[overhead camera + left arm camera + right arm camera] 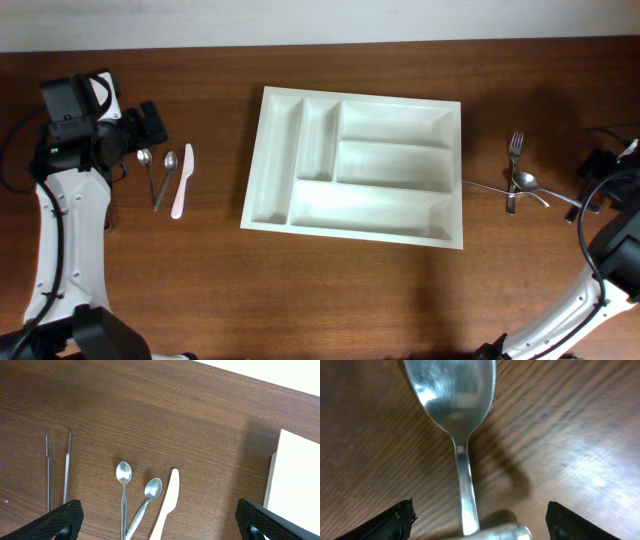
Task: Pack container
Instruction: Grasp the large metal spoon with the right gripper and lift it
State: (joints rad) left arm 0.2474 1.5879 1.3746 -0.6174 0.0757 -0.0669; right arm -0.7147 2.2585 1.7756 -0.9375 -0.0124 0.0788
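The white five-compartment container [390,165] lies empty at mid-table; its edge shows in the left wrist view [300,485]. My left gripper [150,125] is open and empty [160,520], hovering over two metal spoons [123,490] [147,500] and a white plastic knife [167,500]. My right gripper [588,195] is open and low over the table [480,520]. A metal spoon's handle [462,475] runs between its fingers, bowl [452,390] pointing away. A second metal handle [490,532] crosses at the bottom edge.
Metal tongs [57,470] lie left of the spoons. Right of the container a fork [514,165], the spoon [528,183] and a thin metal utensil [485,186] lie crossed. Cables trail at the right table edge.
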